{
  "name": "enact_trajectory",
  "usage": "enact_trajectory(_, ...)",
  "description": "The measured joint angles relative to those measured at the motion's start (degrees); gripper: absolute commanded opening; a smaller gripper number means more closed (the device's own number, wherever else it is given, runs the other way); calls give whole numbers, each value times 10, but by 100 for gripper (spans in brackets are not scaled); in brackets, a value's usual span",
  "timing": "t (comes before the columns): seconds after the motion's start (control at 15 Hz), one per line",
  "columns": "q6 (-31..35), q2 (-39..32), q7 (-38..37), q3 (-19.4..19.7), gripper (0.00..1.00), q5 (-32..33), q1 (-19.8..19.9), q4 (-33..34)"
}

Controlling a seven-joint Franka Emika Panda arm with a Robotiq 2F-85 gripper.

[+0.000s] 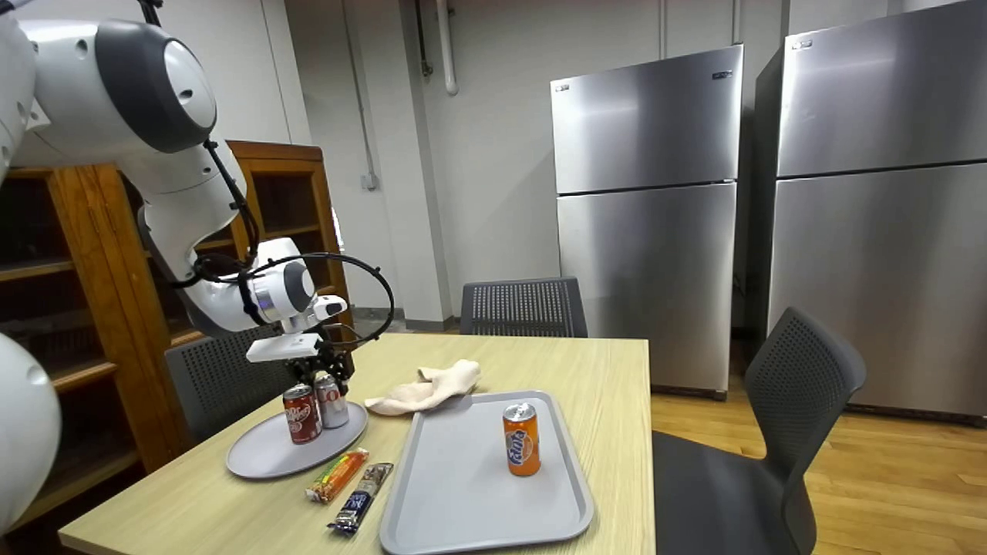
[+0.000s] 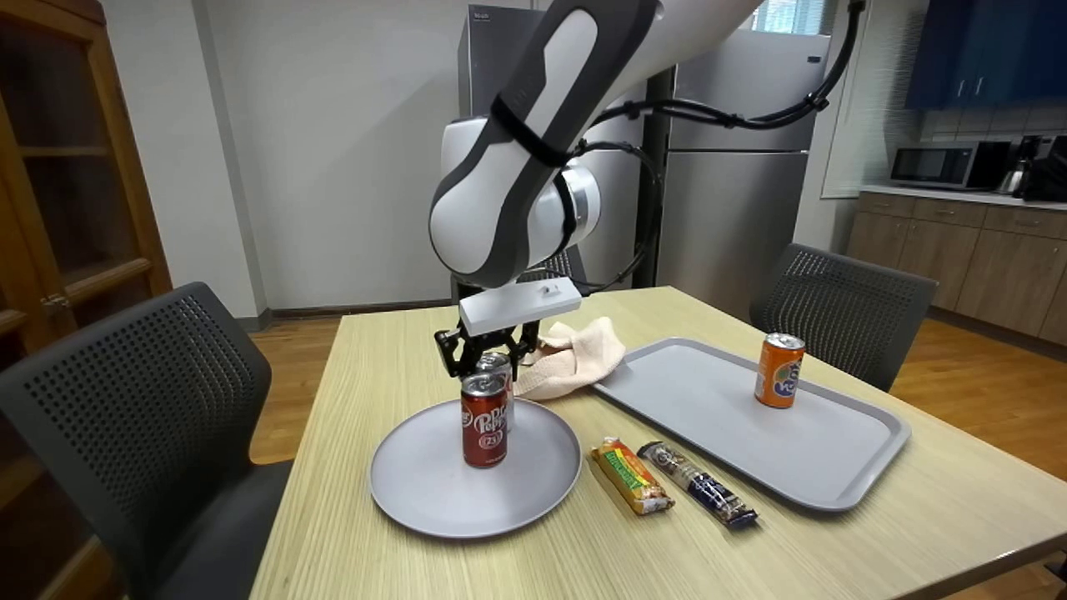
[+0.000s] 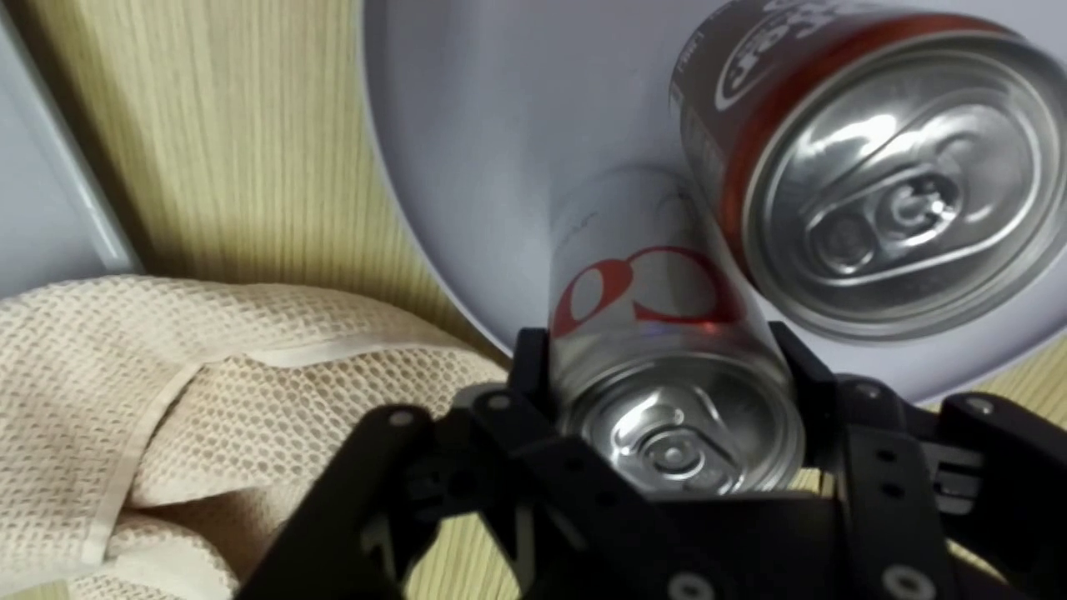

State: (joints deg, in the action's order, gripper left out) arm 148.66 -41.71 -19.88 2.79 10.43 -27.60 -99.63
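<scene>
Two cans point(image 1: 301, 416) stand on the plate point(image 2: 417, 492), a third can point(image 1: 522, 441) on the tray point(image 1: 463, 486) (snack bars point(image 2: 631, 477) between).

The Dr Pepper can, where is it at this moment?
In the wrist view, the Dr Pepper can stands at the upper right on the round plate, beside the silver can.

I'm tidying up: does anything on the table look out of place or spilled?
Only the cloth looks untidy: it lies crumpled at a corner of the tray, seemingly lapping over its edge. The silver can stands upright; I see no spill.
</scene>
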Motion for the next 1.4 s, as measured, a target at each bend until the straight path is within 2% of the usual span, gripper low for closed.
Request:
enact_trajectory(0.73,14,45,0,0,39,0,19,-11)
enact_trajectory(1.4,60,118,0,1,39,-5,79,-101)
